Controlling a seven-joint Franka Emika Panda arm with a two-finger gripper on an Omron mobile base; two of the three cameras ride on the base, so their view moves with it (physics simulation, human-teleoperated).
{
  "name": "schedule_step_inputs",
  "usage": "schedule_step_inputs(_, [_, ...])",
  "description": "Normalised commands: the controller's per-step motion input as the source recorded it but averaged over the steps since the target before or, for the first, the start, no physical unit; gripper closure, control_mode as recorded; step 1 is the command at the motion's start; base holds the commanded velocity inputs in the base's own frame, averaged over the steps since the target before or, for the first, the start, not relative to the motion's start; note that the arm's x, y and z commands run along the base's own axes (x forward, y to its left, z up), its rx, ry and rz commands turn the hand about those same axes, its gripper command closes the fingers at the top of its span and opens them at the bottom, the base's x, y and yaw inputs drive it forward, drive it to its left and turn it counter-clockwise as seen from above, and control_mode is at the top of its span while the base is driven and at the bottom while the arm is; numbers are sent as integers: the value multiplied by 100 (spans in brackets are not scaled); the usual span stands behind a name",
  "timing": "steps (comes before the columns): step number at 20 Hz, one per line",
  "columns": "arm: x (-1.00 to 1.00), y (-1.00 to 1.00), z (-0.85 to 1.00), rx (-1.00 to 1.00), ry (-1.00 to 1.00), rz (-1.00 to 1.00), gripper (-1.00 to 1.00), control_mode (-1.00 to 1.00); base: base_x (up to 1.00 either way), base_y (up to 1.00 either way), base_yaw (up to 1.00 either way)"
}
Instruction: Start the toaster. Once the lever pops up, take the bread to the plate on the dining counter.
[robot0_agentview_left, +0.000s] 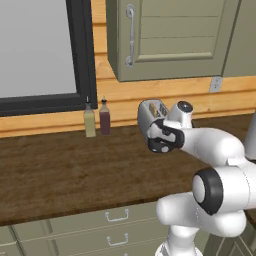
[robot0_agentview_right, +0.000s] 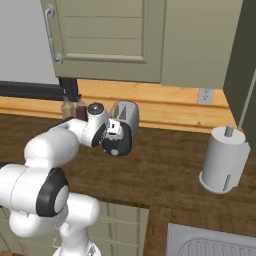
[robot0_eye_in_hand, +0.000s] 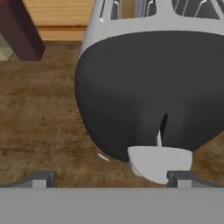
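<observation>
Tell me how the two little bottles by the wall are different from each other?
The left bottle is pale yellow-green, while the right bottle is dark reddish brown. The left bottle stands nearer the window, and the right bottle stands nearer the toaster. Both are slim, upright, about the same height, with dark tops, side by side on the wooden counter against the wall.

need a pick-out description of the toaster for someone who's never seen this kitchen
Find the olive wall cabinet beside the dark-framed window; on the brown wood counter under it, against the wood-panelled wall, sits the toaster. Unlike the two slim bottles on one side and the white paper-towel roll on the other, it's rounded silver-grey with top slots and a black end panel.
</observation>
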Motion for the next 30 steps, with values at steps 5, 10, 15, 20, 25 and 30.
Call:
schedule_step_inputs(5, [23,0,-28,0,0,2,-100,-100,0,0,0])
schedule_step_inputs(10, [16,0,-42,0,4,2,-100,-100,0,0,0])
schedule_step_inputs(15, [-1,1,-77,0,7,0,-100,-100,0,0,0])
schedule_step_inputs(20, [-8,5,-87,0,6,0,-100,-100,0,0,0])
schedule_step_inputs(25, [-70,0,41,0,-12,-4,-100,-100,0,0,0])
schedule_step_inputs(30, [-68,2,100,0,-24,-10,-100,-100,0,0,0])
